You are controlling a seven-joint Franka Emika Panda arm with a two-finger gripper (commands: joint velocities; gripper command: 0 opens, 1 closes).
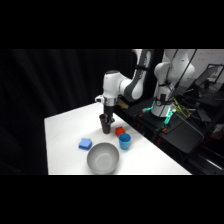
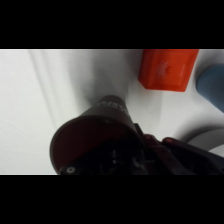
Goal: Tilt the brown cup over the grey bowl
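Observation:
The brown cup (image 1: 105,124) stands upright near the middle of the white table (image 1: 65,130), behind the grey bowl (image 1: 103,157). My gripper (image 1: 107,116) comes down from above and is shut on the cup's rim. In the wrist view the brown cup (image 2: 92,137) fills the lower middle, its dark opening facing the camera, with the gripper's black linkage (image 2: 135,159) across its rim. An arc of the grey bowl (image 2: 212,137) shows at the right edge. The cup is apart from the bowl.
A red block (image 1: 119,131) (image 2: 167,70) lies just right of the brown cup. A short blue cup (image 1: 124,141) (image 2: 212,82) stands beside the bowl. A flat blue pad (image 1: 85,144) lies left of the bowl. Dark equipment stands past the table's right edge.

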